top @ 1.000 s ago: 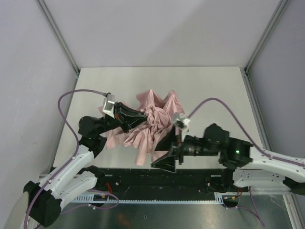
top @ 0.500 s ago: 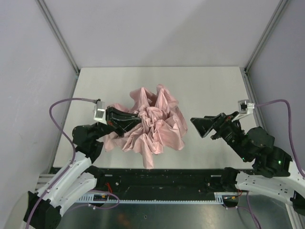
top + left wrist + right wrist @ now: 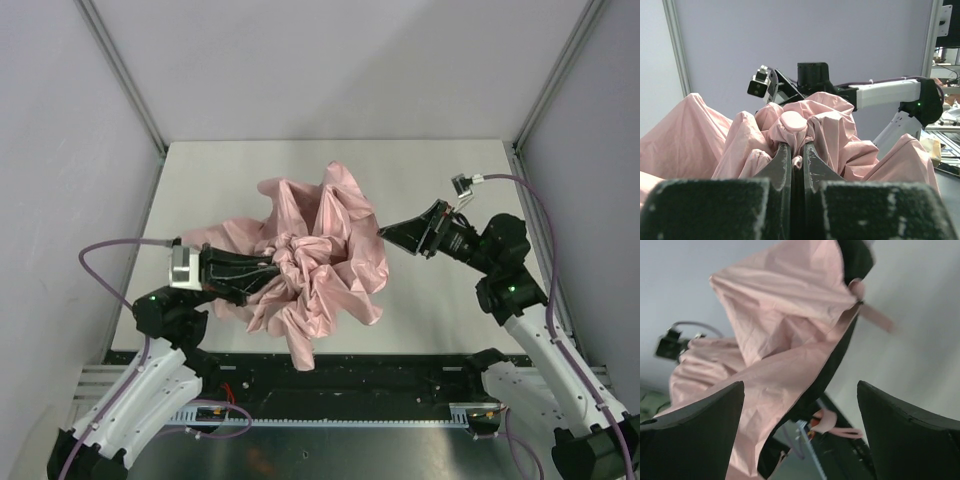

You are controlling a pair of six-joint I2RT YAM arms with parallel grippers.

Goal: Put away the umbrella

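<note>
Pink, one umbrella (image 3: 335,225): left pincer (image 3: 796,150) clamps it, right pincer (image 3: 390,233) gapes.

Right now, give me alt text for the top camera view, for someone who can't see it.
A crumpled pale pink umbrella is held up in the air above a white table, seen from above. The left tool reaches into its folds from the left, while the right tool, open, points at the fabric's right edge.
</note>
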